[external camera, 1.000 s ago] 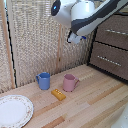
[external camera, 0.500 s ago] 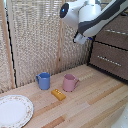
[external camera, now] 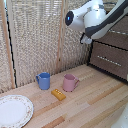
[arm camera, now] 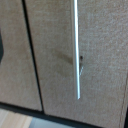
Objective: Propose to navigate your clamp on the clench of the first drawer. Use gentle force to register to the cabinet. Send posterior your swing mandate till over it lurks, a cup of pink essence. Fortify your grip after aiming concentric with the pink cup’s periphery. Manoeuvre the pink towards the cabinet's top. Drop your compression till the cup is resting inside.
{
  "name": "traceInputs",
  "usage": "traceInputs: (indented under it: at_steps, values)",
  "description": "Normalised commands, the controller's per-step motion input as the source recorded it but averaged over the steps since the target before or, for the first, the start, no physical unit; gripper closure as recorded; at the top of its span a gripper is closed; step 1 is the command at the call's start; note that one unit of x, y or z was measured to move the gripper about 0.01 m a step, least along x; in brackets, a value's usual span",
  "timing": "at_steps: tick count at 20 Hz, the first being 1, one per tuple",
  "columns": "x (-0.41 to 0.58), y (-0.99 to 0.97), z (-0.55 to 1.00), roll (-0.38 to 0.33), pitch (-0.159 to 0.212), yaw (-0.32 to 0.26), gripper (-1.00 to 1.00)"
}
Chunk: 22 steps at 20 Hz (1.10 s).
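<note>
Exterior view puts the pink cup (external camera: 70, 82), a small mug with a side loop handle, upright at lower centre of the frame on the wooden table (external camera: 95, 107). The dark brown cabinet (external camera: 111, 59) with thin silver handles fills the right edge. My clamp (external camera: 86, 40) hangs at upper right against it; its jaws are parted.

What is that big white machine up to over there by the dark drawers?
The white robot arm is reaching toward the dark brown cabinet, and its wrist camera looks straight at a thin silver handle on a drawer front. The end effector itself can be made out at upper right. Nothing on the wooden table is held: the pink cup, blue mug, small yellow item and plate sit there.
</note>
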Motion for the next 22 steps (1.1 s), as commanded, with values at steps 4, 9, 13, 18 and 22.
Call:
traceInputs:
  at_steps: [4,9,13,18,22]
  values:
    - [-0.153,-0.46,-0.17,-0.191,0.06,0.144,-1.0]
    - [-0.248,-0.48,-0.13,-0.145,0.075,0.136,-1.0]
    - [-0.246,-0.58,-0.03,-0.107,0.069,0.121,-1.0]
    - [-0.241,-0.61,0.0,-0.074,0.055,0.127,-1.0]
    - [-0.209,-0.57,0.0,-0.057,0.072,0.145,-1.0]
